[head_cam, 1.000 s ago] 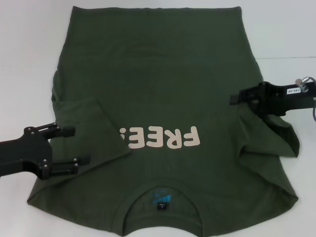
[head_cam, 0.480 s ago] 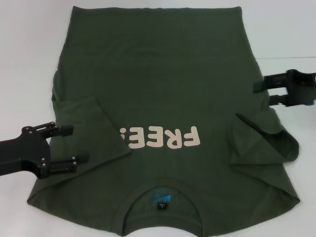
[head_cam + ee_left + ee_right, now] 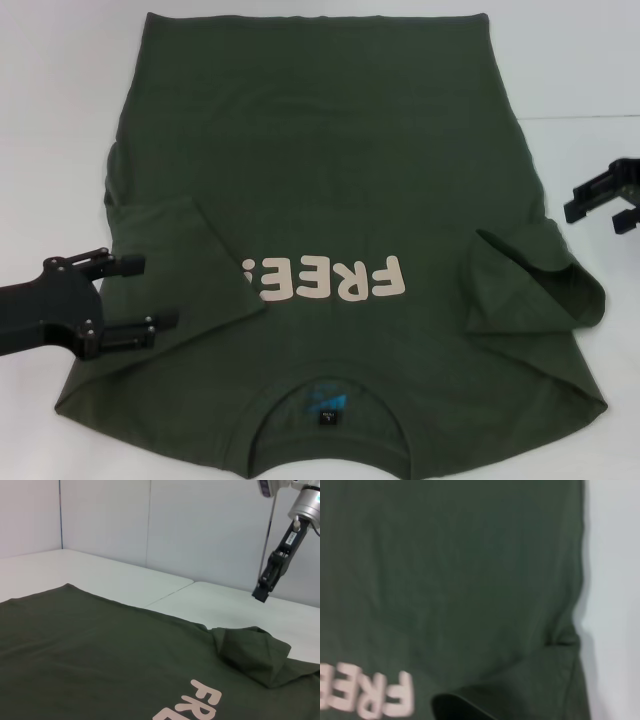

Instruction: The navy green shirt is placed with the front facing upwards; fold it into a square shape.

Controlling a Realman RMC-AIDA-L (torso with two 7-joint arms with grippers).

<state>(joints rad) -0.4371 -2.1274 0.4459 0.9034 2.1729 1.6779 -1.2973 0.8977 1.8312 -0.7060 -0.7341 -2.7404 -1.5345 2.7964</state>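
Observation:
The navy green shirt (image 3: 320, 180) lies front up on the white table, collar and blue-and-black label (image 3: 327, 404) nearest me, cream "FREE!" print (image 3: 330, 280) across the chest. Both sleeves are folded in onto the body: the left one (image 3: 185, 250) flat, the right one (image 3: 525, 280) loosely rumpled. My left gripper (image 3: 155, 292) is open, low over the shirt's left edge beside the folded sleeve. My right gripper (image 3: 592, 210) is open and empty, off the shirt over bare table at the right edge. The shirt also shows in the left wrist view (image 3: 100, 655) and the right wrist view (image 3: 450, 580).
The white table (image 3: 60, 100) surrounds the shirt, with a seam line at the right (image 3: 590, 118). A pale wall stands behind the table in the left wrist view (image 3: 150, 525). The right arm (image 3: 280, 555) hangs above the table's far side there.
My right gripper let go of the right sleeve, which dropped folded onto the shirt, and drew away to the right off the cloth. The left gripper barely moved.

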